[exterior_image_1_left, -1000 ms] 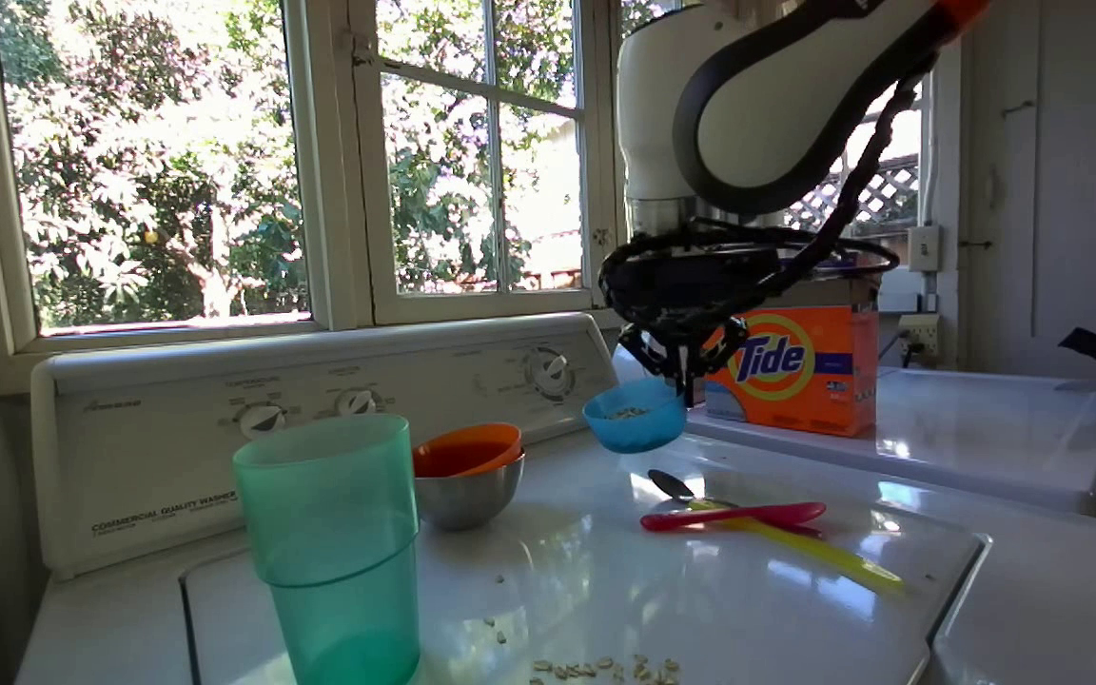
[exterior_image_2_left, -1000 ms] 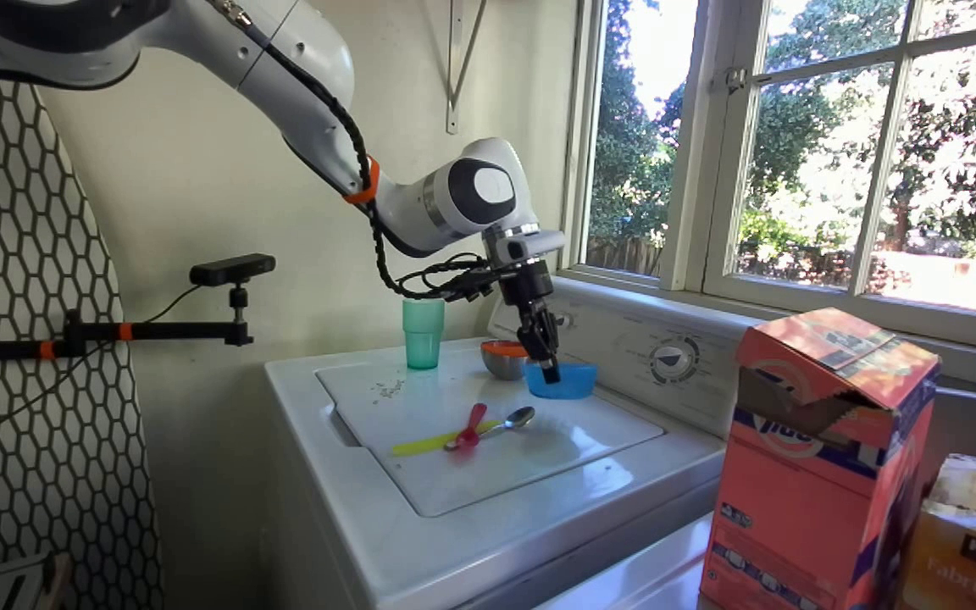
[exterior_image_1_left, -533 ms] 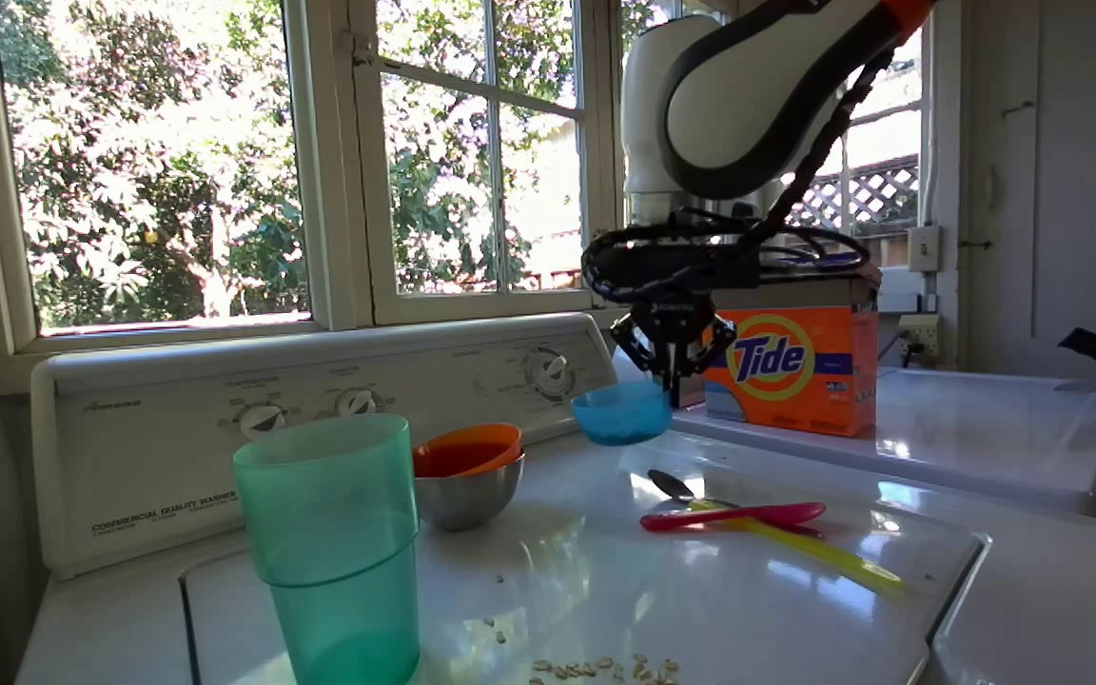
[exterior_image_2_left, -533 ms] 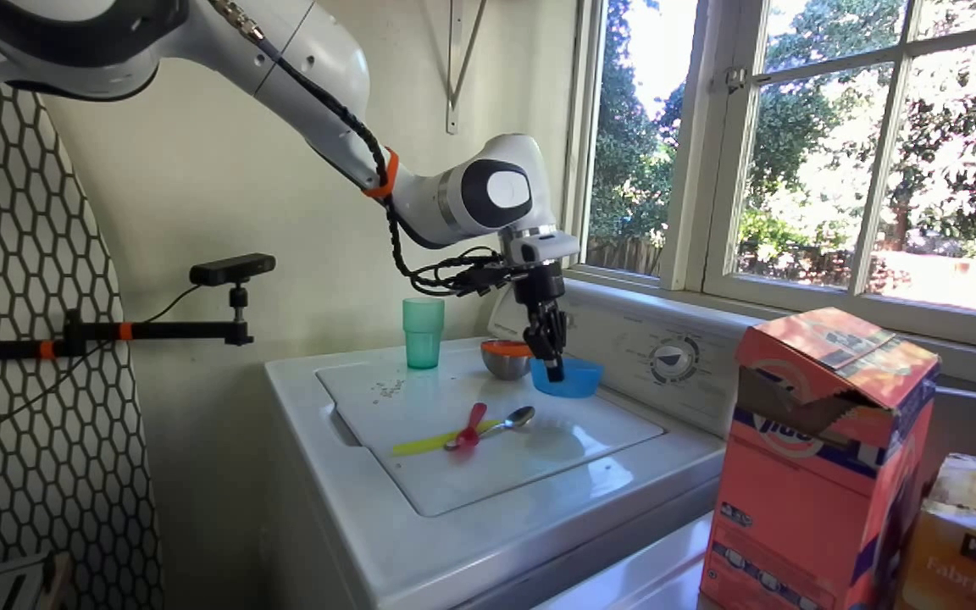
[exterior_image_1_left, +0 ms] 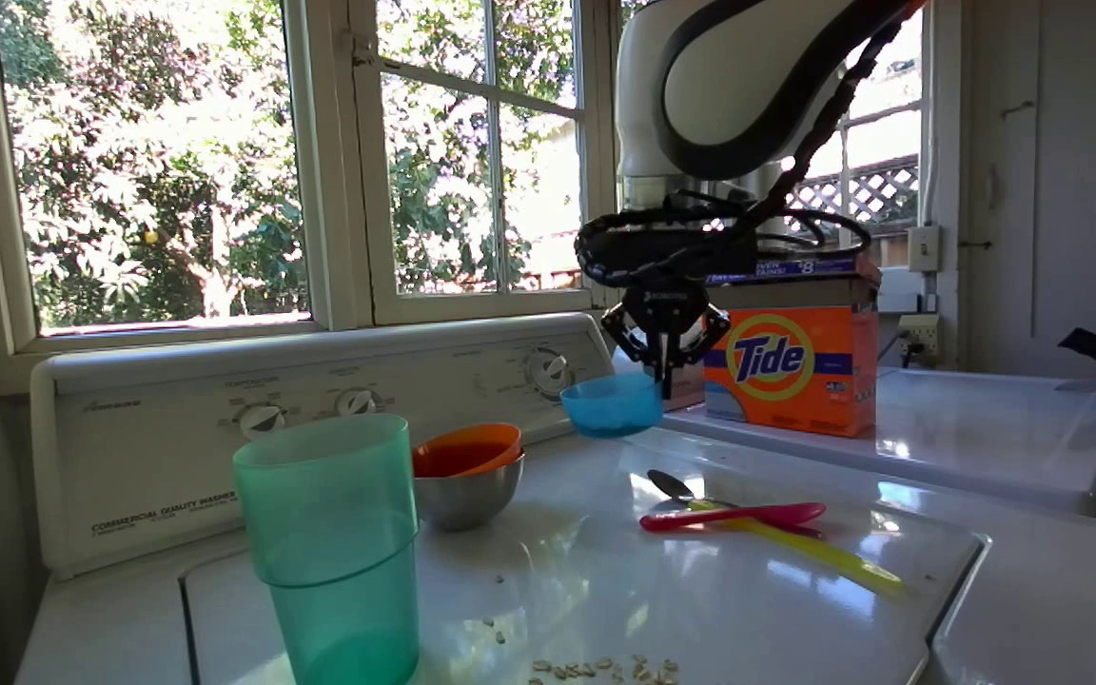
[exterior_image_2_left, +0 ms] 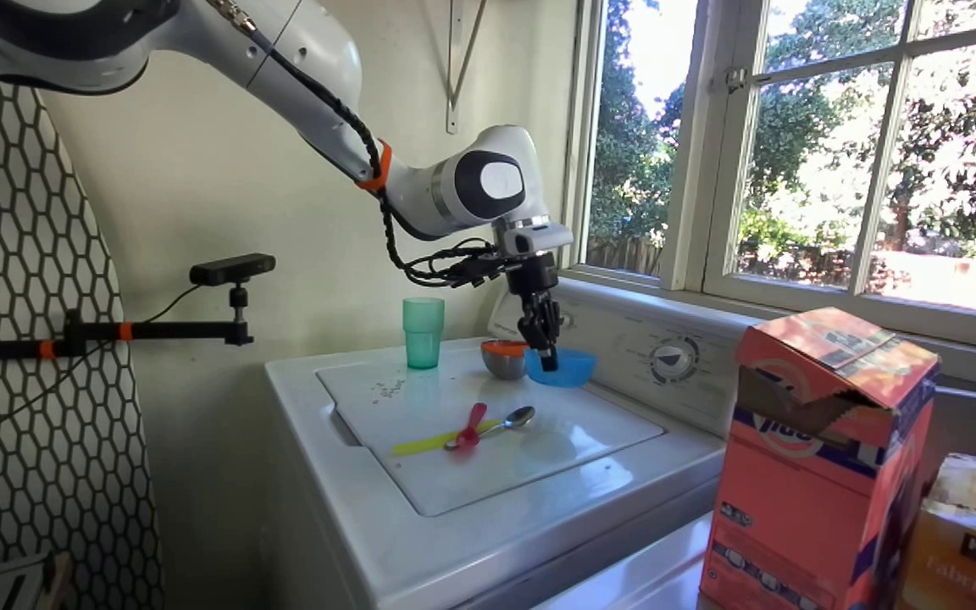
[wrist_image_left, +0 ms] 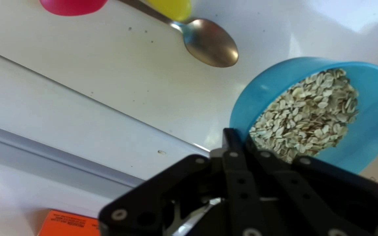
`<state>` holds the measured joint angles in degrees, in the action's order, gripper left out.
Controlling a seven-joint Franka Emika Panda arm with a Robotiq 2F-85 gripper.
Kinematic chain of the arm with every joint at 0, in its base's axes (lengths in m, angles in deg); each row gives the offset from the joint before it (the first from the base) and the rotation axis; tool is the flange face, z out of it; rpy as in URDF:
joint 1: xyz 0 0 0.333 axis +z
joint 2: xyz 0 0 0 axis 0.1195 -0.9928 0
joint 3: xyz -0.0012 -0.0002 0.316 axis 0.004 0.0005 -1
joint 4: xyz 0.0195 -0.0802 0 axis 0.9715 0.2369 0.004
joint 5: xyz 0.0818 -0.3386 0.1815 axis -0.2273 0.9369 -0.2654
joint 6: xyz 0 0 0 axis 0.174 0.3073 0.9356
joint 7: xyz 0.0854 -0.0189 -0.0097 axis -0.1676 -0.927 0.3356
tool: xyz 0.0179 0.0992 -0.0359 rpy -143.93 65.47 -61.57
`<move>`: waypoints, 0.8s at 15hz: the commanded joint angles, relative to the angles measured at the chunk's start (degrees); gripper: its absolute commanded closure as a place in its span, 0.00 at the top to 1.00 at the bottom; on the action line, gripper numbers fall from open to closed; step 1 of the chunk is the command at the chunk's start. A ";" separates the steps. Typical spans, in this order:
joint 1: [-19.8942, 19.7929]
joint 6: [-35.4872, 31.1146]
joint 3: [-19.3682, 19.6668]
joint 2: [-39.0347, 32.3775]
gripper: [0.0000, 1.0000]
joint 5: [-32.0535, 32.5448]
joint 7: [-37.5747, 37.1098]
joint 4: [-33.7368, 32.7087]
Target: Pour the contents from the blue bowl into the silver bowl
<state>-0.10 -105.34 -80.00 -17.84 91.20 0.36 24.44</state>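
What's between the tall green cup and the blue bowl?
The silver bowl, with an orange bowl nested inside, stands between the teal tumbler and the blue bowl in both exterior views.

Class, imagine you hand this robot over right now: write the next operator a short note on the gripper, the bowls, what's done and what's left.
Gripper: shut on the rim of the blue bowl.
Blue bowl: held up off the washer, pale flakes inside.
Silver bowl: on the washer, with what looks like an orange bowl tilted in it.
Done: blue bowl gripped and lifted.
Left: bring it over the silver bowl and pour; the orange bowl will probably catch the flakes.
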 commanded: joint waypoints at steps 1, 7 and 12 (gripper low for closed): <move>2.05 -0.75 -0.97 1.61 0.01 2.49 2.31 -0.44; 6.96 4.85 -2.60 3.68 0.01 10.58 -0.64 -3.82; 11.15 15.36 -3.93 1.23 0.01 22.15 -5.68 -8.83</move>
<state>9.45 -95.14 -83.50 -14.59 107.54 -2.10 18.46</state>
